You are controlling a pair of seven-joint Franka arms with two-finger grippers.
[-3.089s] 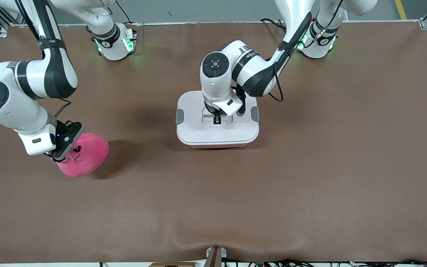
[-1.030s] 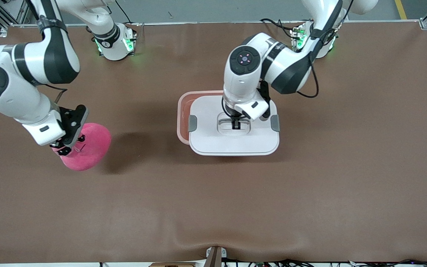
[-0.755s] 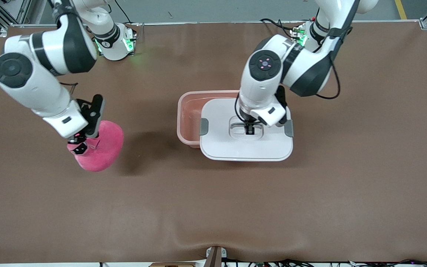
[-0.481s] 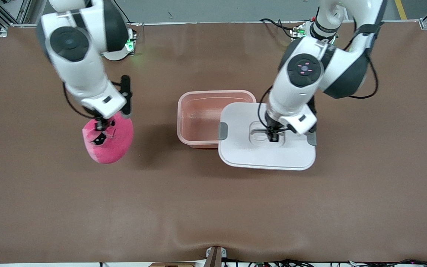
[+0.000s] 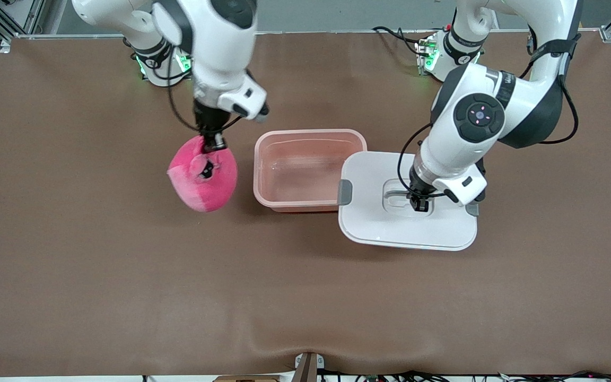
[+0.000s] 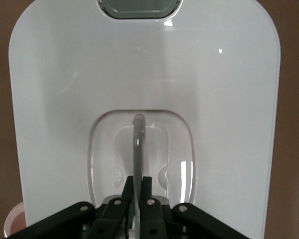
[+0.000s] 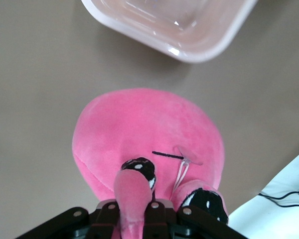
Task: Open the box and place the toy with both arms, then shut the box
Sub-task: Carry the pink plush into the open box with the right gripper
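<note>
We see a bright pink toy (image 5: pixel 202 180) with black-and-white eyes and a thin black line for a mouth. The box (image 5: pixel 292 200) is translucent pale pink. Its lid (image 5: pixel 374 225) is glossy white with 2 grey clips and a grey handle (image 6: pixel 138 149). Both arms are white with black bands, their bases glowing green. The table (image 5: pixel 305 297) is plain matte brown.

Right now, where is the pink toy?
The toy hangs from the right claw, shut on it, over the table beside the open box, toward the right arm's end.
</note>
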